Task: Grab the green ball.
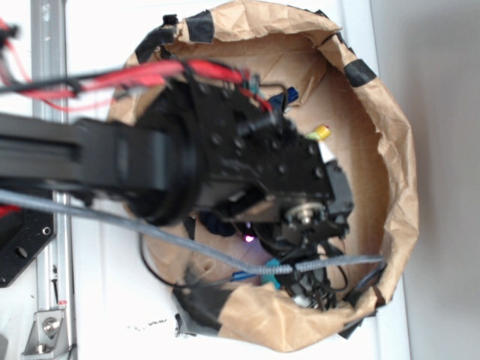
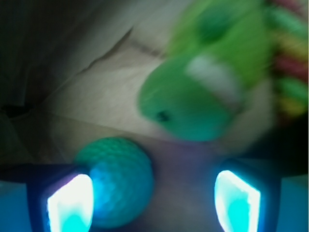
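Item: green ball (image 2: 117, 186). Small teal sphere with a finely dimpled surface, lying on the brown paper floor of the bag (image 1: 390, 150). In the wrist view it sits low in the picture, pressed close to the left finger (image 2: 70, 203) and off-centre in the gap; whether it touches that finger cannot be told.

Item: gripper (image 2: 153, 203). Fingers apart, nothing between them clamped. Both pads glow bright cyan-white. In the exterior view the black arm (image 1: 150, 161) covers most of the bag's inside, so the ball cannot be made out there.

Item: plush toy (image 2: 193, 101). Lime-green, white band at the mouth, dark eye, blurred. Lies just beyond the ball, up and to the right, near the right finger's path.

Item: striped object (image 2: 289, 58). Red, yellow and green bands at the right edge; too blurred to name.

Item: bag. Crumpled brown paper with black tape patches on the rim, standing on a white desk (image 1: 105, 300).

Risks, judged:
- Ball off-centre: closing may let the left finger nudge it, and a round ball could roll forward and out.
- Plush toy close by: a reach further in could catch the toy instead or along with the ball.
- Soft paper floor: pressing down may crease it and shift the ball.
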Robot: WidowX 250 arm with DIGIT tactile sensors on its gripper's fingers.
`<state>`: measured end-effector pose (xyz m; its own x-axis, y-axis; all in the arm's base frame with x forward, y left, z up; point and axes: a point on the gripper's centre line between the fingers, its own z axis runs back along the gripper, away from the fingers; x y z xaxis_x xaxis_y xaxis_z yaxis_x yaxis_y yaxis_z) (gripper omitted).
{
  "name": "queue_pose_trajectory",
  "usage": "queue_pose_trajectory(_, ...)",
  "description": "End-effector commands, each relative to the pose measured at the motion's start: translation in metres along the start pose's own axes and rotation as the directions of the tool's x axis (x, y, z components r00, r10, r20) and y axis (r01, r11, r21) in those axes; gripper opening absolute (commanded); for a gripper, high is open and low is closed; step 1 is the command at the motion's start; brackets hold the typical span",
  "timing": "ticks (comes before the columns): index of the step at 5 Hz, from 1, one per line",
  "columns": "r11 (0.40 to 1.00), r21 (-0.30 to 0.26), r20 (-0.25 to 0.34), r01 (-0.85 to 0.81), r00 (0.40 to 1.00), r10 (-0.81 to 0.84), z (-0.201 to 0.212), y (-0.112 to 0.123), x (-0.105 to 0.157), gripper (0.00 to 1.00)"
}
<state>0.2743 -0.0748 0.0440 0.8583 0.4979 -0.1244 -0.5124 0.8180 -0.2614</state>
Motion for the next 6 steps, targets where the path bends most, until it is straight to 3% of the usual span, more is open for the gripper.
queue_pose_trajectory(1,0.997,0.044,-0.068,0.061,0.996,-0.058,-0.033,-0.024,-0.039,0.00)
queue_pose_trajectory(2,0.995,0.030,-0.012,0.091,0.996,-0.091,-0.031,-0.017,-0.031,0.00)
queue_pose_trajectory(4,0.990,0.004,0.019,0.140,0.990,-0.140,-0.020,-0.008,-0.024,0.00)
queue_pose_trajectory(5,0.955,0.068,0.094,0.290,0.951,-0.296,0.038,0.011,-0.022,0.00)
queue_pose_trajectory(6,0.920,0.197,0.184,0.339,0.909,-0.375,0.102,0.041,-0.022,0.00)
